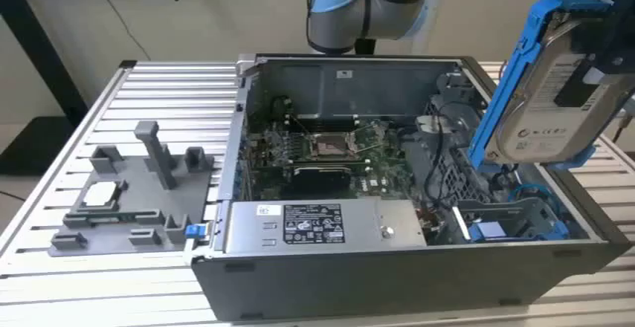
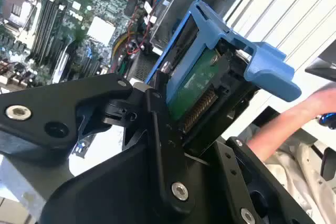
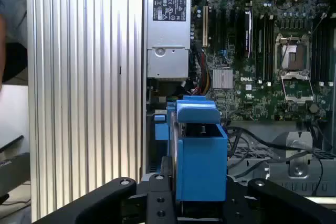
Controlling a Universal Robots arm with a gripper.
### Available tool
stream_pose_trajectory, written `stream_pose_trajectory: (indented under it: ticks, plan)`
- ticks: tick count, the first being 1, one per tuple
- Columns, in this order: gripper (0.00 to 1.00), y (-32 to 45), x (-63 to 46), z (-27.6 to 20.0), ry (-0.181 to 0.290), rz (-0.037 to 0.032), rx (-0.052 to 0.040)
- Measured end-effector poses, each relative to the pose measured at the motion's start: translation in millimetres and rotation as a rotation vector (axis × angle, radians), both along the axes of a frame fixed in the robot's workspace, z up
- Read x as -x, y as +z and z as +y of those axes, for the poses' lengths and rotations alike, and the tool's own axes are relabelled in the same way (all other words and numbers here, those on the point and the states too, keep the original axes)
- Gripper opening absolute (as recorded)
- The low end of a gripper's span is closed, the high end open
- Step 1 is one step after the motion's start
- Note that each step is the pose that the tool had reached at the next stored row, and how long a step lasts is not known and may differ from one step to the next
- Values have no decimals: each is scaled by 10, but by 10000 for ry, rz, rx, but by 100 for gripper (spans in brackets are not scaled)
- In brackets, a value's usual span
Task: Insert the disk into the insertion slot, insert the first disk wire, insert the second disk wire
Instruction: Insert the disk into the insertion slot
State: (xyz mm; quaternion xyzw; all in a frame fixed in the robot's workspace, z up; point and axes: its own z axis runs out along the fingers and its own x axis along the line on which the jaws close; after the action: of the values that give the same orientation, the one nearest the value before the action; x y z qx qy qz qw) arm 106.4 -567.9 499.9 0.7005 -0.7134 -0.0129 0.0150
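The black gripper point(image 3: 202, 195) is clamped on the disk point(image 3: 201, 150), with its fingers pressing either side of the blue carrier frame. The disk hangs in the air, nearly upright and slightly tilted, over the open computer case point(image 1: 397, 275), toward the exterior view's right. The green motherboard point(image 3: 252, 93) lies below. The case sits on a ribbed metal table point(image 1: 169, 89).

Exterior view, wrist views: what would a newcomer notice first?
The disk in its bright blue carrier hangs tilted in the gripper above the open computer case at the exterior view's right. Then the exposed motherboard mid-case, and the grey fixture on the slatted table at that view's left.
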Motion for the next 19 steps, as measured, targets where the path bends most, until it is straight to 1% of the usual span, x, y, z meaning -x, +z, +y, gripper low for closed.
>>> stream_pose_trajectory:
  ticks: [13,14,15,16,17,19]
  plan:
    - [0,0,0,0,0,0,0]
    - [0,1,0,0,0,0,-23]
    - [0,2,0,0,0,0,-125]
    - [0,0,1,-2,-1,-1,-253]
    - [0,0,0,-3,0,-1,-328]
    - [0,0,0,-3,0,0,-443]
